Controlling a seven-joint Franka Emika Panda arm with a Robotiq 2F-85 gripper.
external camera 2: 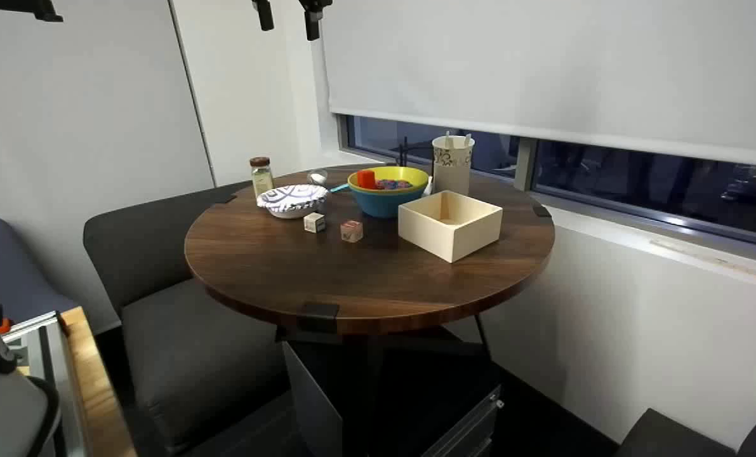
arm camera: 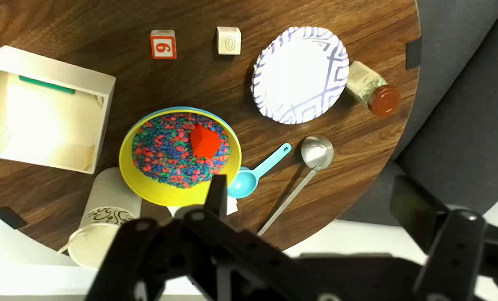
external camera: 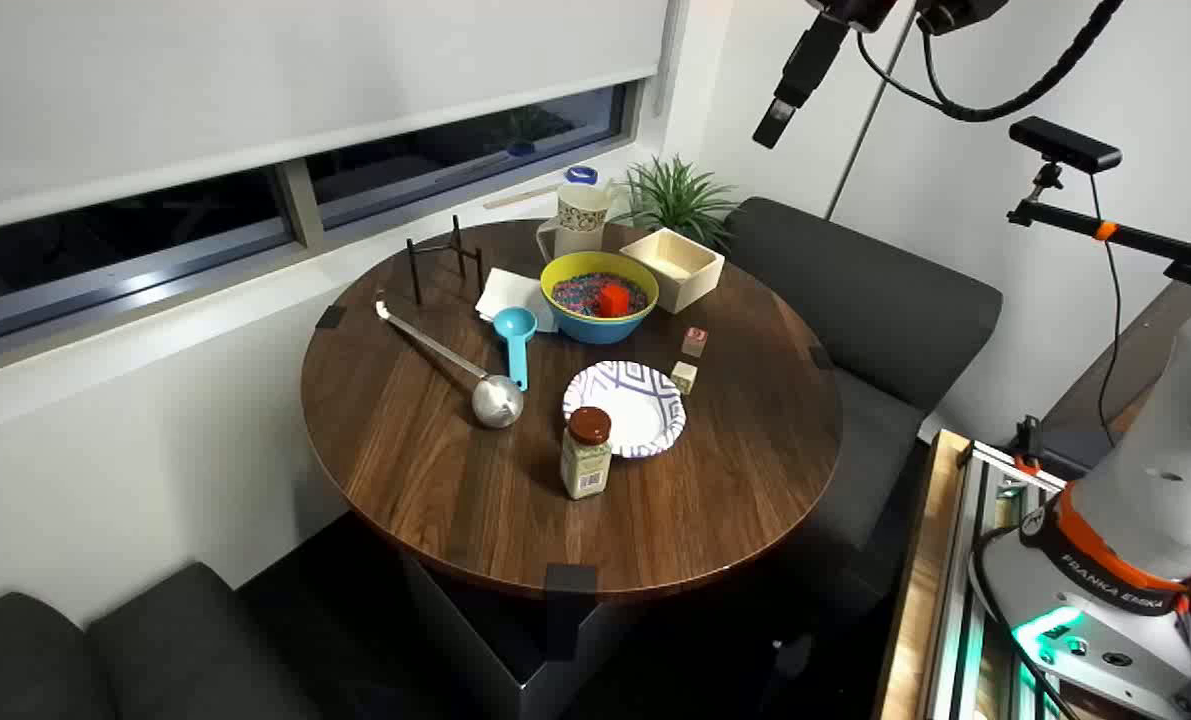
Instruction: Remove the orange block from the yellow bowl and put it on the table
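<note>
Pincer (arm camera: 309,188): Hangs high over the round tabletop (external camera: 725,500), spread wide and gripping nothing.
Orange block (external camera 2: 366,179): Sits inside the yellow bowl (arm camera: 157,193), resting on multicoloured granules (arm camera: 169,163); shows above the near rim in an exterior view. Lies off-centre, towards the patterned plate (arm camera: 299,75) in the wrist view, and outside the pincer's gap there.
Reach for the block: Seems to be the step in hand, with grasp, lift and setting down not yet done.
Block grasp: Calls, most likely, for a sideways shift to bring the pincer over the block, then a straight descent, pinching the block by its sides without digging up granules or knocking the yellow rim.
Block lift-out: Likely calls for a rise well past the rim and a gentle release on the tabletop, perhaps near the red-bordered cube (arm camera: 163,46) and the pale cube (arm camera: 229,43).
Yellow bowl: Shows blue below, either as its own base or a second bowl (external camera: 595,332) nested underneath. Stands just beside a pale wooden box (external camera 2: 425,228), near a tall patterned cup (external camera: 580,225) and a white sheet (external camera: 508,290).
Tabletop: Dark brown, wood-grained. Carries a teal scoop (external camera: 516,350), a metal ladle (external camera: 498,402), a black stand (external camera: 415,272) and a lidded jar (external camera: 587,460) beside the plate.
Room: Holds a padded dark seat (external camera: 855,280), a leafy plant (external camera: 680,205) and the robot's base (external camera: 1135,630); shows a pale blind (external camera: 305,90) hanging partway down dark windows (external camera: 435,148).
</note>
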